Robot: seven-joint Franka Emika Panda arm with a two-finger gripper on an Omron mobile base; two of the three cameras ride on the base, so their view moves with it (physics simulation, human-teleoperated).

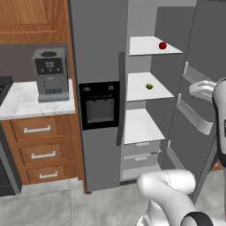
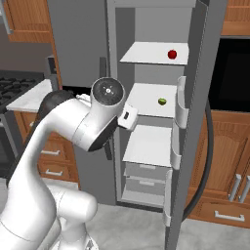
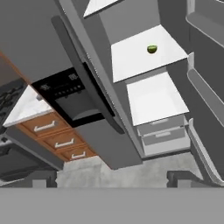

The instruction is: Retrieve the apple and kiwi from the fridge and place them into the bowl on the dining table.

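Right in front of you, fridge (image 1: 101, 110): its right door is standing open, showing white shelves.
Claw (image 3: 111, 181): its tips are sitting wide apart, holding nothing.
Apple (image 2: 172, 54): it is sitting on the top shelf.
Kiwi (image 3: 152, 49): it is lying on the shelf below.
Risk: you are reaching past the door racks, so your arm could bump them, or a nudged fruit could roll away.
Views: both base cameras are showing you the apple; the hand camera is cutting it off.

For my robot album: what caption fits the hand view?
Open pincer faces the open fridge, kiwi on a white shelf.
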